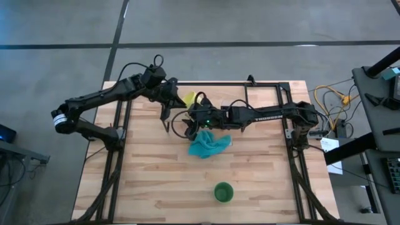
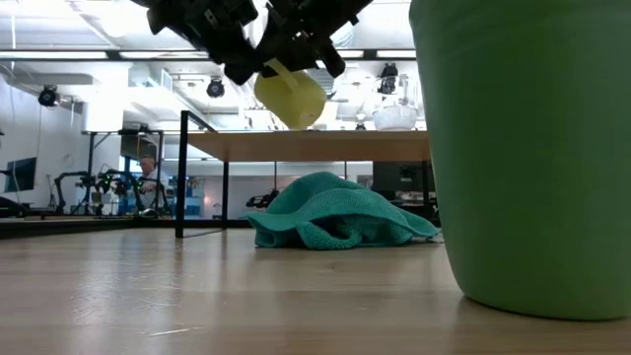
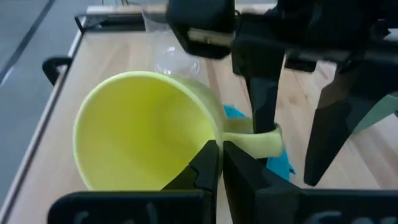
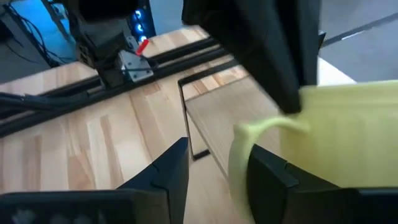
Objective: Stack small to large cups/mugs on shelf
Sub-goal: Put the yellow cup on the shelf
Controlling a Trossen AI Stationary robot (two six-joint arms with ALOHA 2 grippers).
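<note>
The yellow mug (image 3: 143, 130) hangs in the air above the shelf (image 2: 335, 146), tipped on its side, with my left gripper (image 3: 222, 158) shut on it. My right gripper (image 4: 214, 155) is open, and its fingers stand on either side of the mug's handle (image 4: 239, 146); whether one of them touches it, I cannot tell. A clear glass cup (image 3: 171, 43) stands on its base on the shelf beyond the mug. The green cup (image 1: 224, 192) stands upright on the table near its front edge. My left gripper pinches the mug's rim (image 3: 214, 140) close to the handle, with one finger inside the mug and one outside. The mug is lifted clear of the shelf and the table. It lies tilted, its mouth toward the left wrist and its handle (image 3: 261, 142) pointing toward my right gripper.
A crumpled teal cloth (image 1: 208, 145) lies on the table under the right arm, in front of the shelf. The shelf's thin black legs (image 2: 181, 177) stand at the table's far side. Bare wood lies between the cloth and the green cup.
</note>
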